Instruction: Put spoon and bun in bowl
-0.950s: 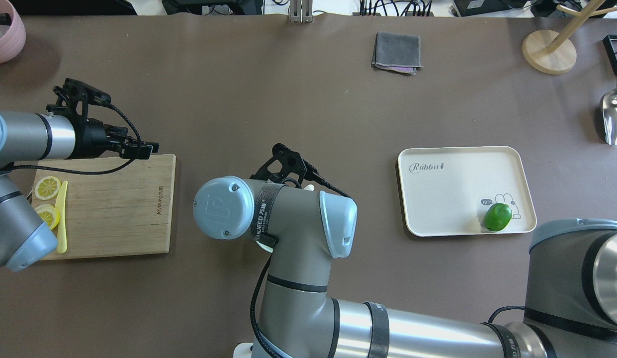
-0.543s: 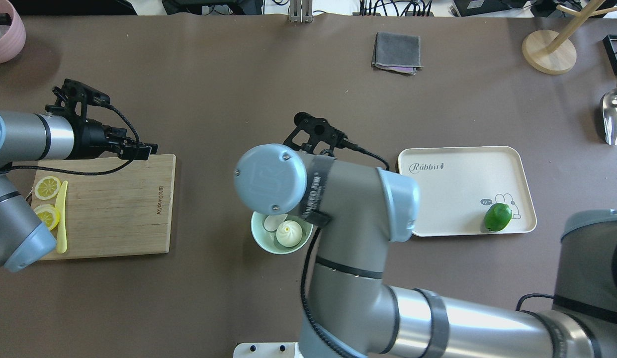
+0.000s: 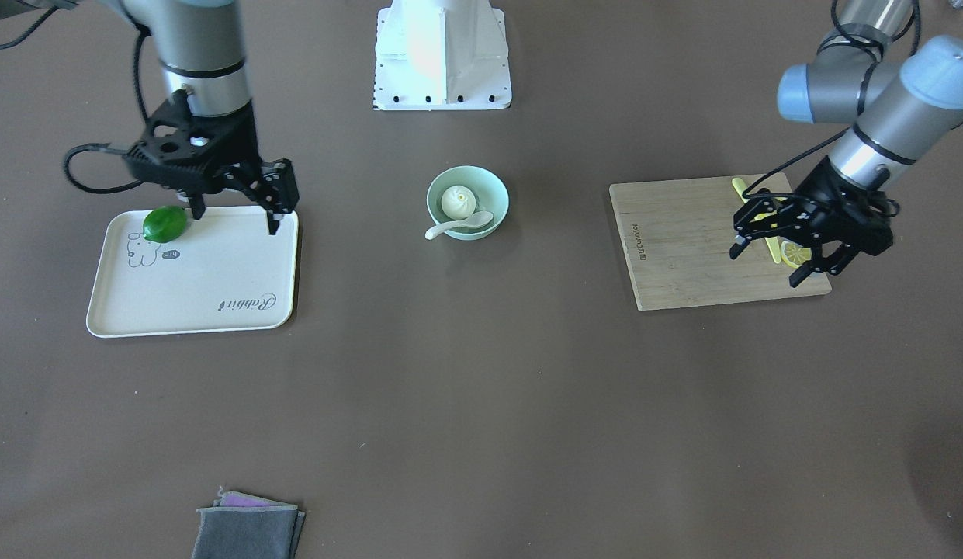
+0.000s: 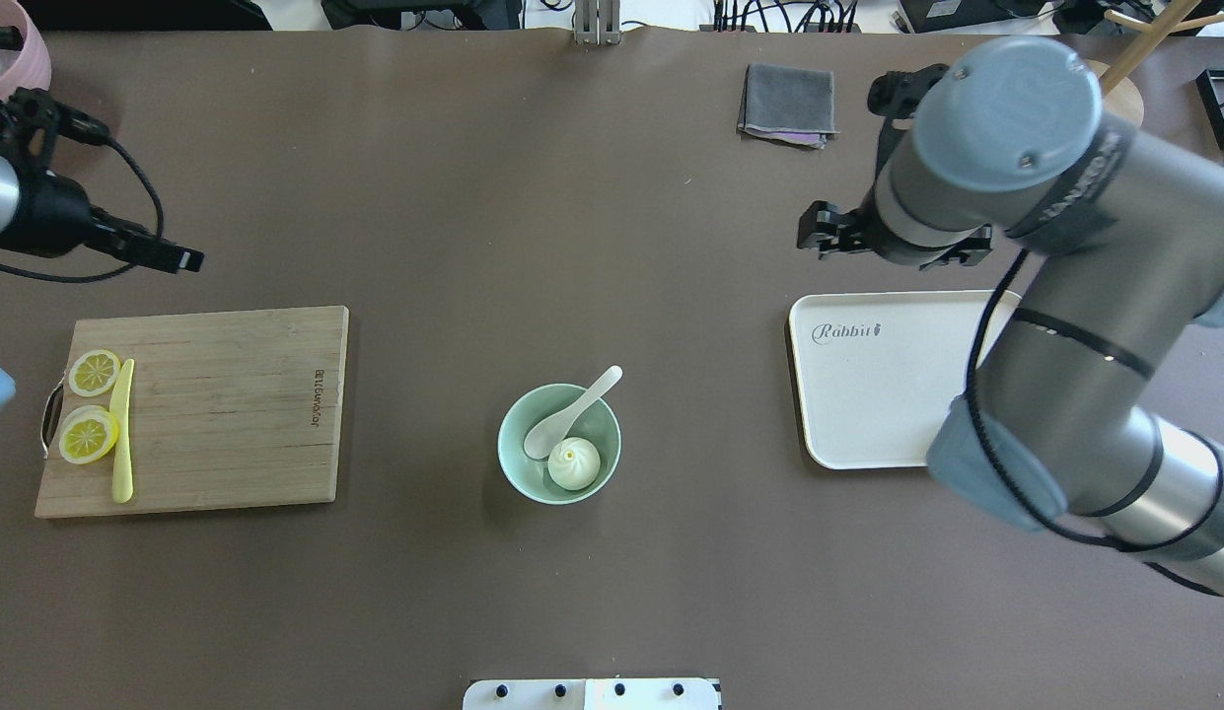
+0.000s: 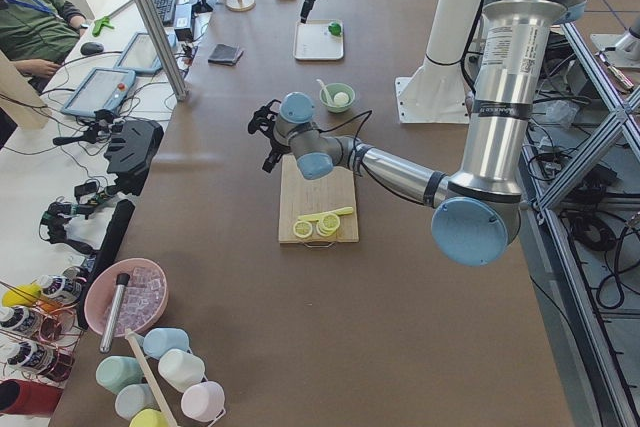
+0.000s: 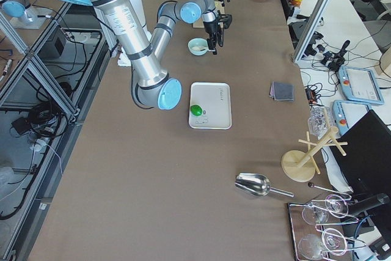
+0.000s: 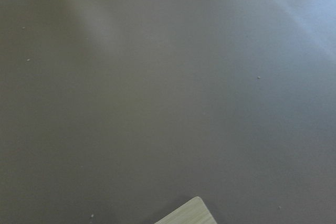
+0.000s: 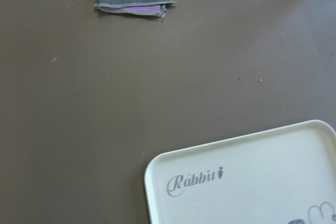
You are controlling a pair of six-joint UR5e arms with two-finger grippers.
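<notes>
The bun [image 4: 574, 463] and spoon [image 4: 583, 398] lie in the bowl [image 4: 512, 474]. My right gripper [image 3: 234, 221] hangs by the tray [image 3: 194, 307], jaws spread, empty; my left gripper [image 3: 763, 269] looks spread too.

On the brown desk [image 4: 473, 197], a wooden board [image 4: 217, 409] carries 2 lemon slices [image 4: 94, 372] and a yellow knife [image 4: 123, 434] along its edge. A cream tray [image 4: 868, 394] holds a green lime [image 3: 164, 223] in 1 corner. A folded grey cloth [image 4: 787, 104] lies well apart, beyond the tray.

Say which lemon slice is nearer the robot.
The lower lemon slice in the overhead view; the other slice lies beyond it, beside the yellow knife's far tip.
</notes>
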